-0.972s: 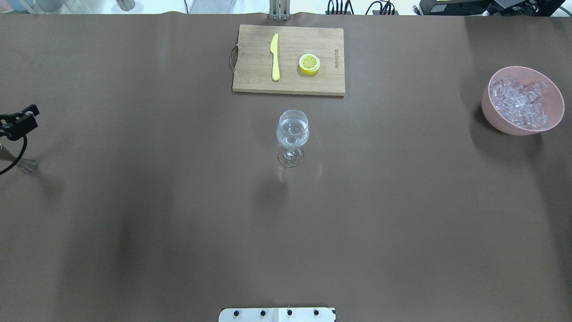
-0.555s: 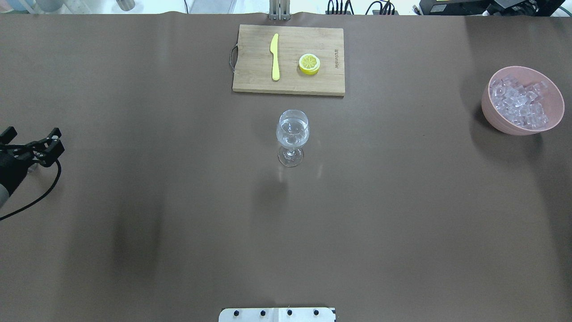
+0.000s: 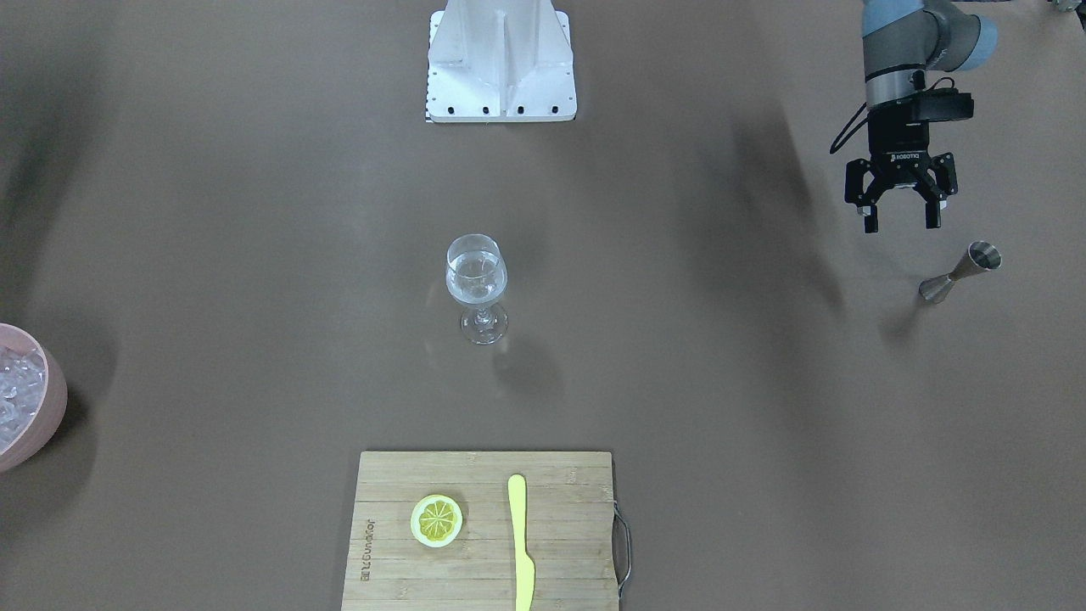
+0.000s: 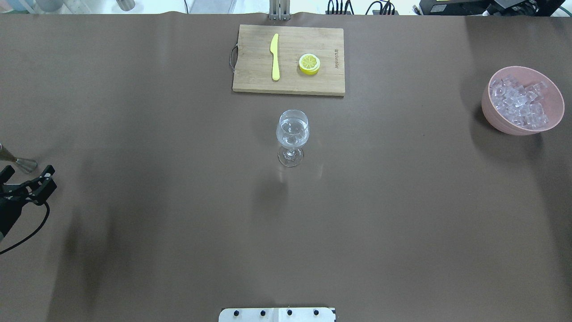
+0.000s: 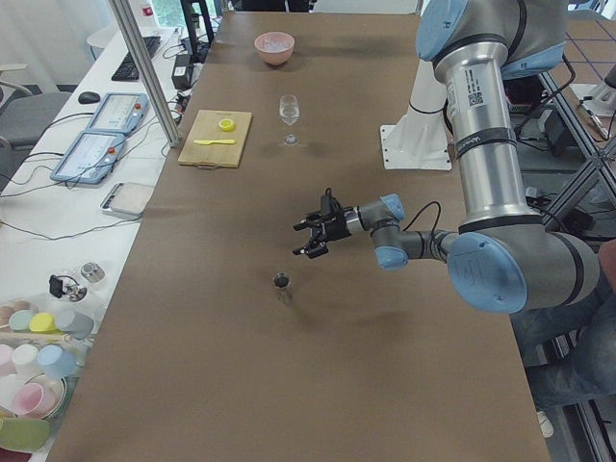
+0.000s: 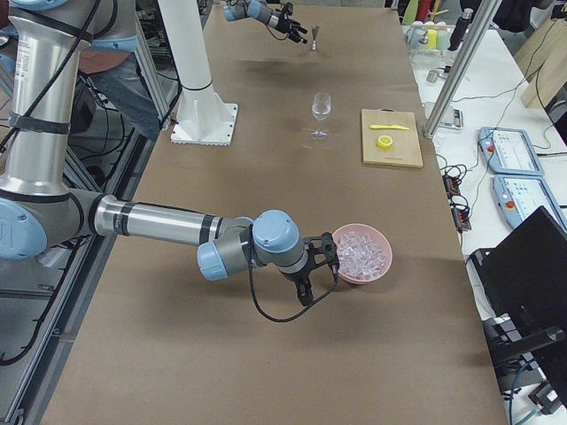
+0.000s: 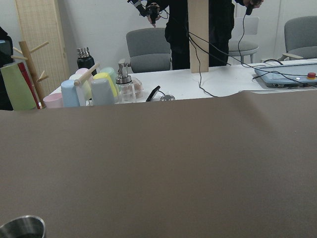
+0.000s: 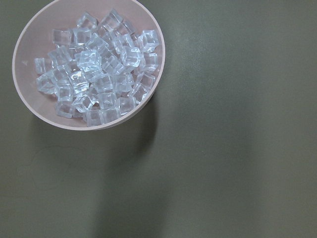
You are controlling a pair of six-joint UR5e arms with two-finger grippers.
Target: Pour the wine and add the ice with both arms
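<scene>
A clear stemmed glass stands mid-table with a little wine in its bowl. The ice fills a pink bowl at the right end. My left gripper hangs open and empty above the table, just on the robot's side of a steel jigger that stands upright. In the overhead view the left gripper shows at the left edge. My right gripper sits beside the bowl's near rim in the exterior right view; it is open.
A wooden cutting board with a yellow knife and a lemon half lies at the far side. The white pedestal stands at the robot's edge. Cups and devices sit on a side table.
My left gripper has moved toward the robot's side of the table, passing over the jigger, which now shows beyond it. It stays open. The glass and bowl have not moved.
</scene>
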